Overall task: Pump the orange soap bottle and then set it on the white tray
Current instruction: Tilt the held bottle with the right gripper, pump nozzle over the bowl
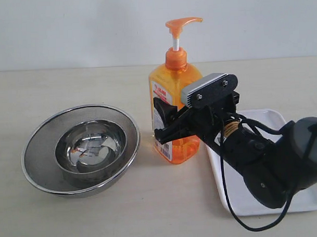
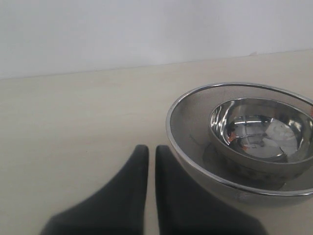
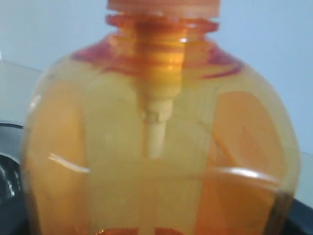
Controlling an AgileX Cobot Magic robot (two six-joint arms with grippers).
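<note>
The orange soap bottle (image 1: 175, 81) stands upright on the table, its pump head (image 1: 182, 24) raised on the white stem. My right gripper (image 1: 175, 125) reaches in from the right and is shut on the bottle's lower body; one black finger (image 1: 163, 115) lies across the white-red label. Up close, the bottle (image 3: 161, 147) fills the right wrist view, with dark fingers (image 3: 7, 196) only at its edges. The white tray (image 1: 244, 198) lies right of the bottle, under my right arm. My left gripper (image 2: 151, 152) is shut and empty, hovering over the table beside the bowls, outside the exterior view.
A wide steel mesh bowl (image 1: 40, 154) with a smaller shiny steel bowl (image 1: 92, 147) inside it sits left of the bottle. The same bowl's rim (image 2: 195, 161) lies just beside my left fingers. A pale wall runs behind the table.
</note>
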